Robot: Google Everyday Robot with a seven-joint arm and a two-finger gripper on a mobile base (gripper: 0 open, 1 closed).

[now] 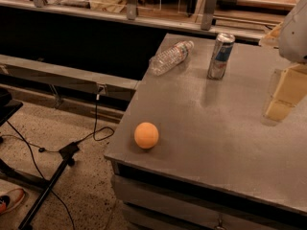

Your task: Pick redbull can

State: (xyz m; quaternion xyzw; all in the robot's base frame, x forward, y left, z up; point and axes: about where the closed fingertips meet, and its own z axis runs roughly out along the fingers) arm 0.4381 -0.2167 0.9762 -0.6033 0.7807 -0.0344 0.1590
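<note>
The redbull can (220, 55) stands upright on the far part of the grey table (206, 128). It is slim, silver and blue, with a shiny top. My gripper (283, 99) comes in from the right edge of the view, under a white arm part (296, 30). It hangs above the table, to the right of the can and a little nearer to me, well apart from it. It holds nothing that I can see.
A clear crinkled plastic bottle (170, 57) lies on its side left of the can. An orange ball (146, 135) sits near the table's front left edge. Left of the table are the floor, cables and a black stand (53, 176). A railing (129, 4) runs behind.
</note>
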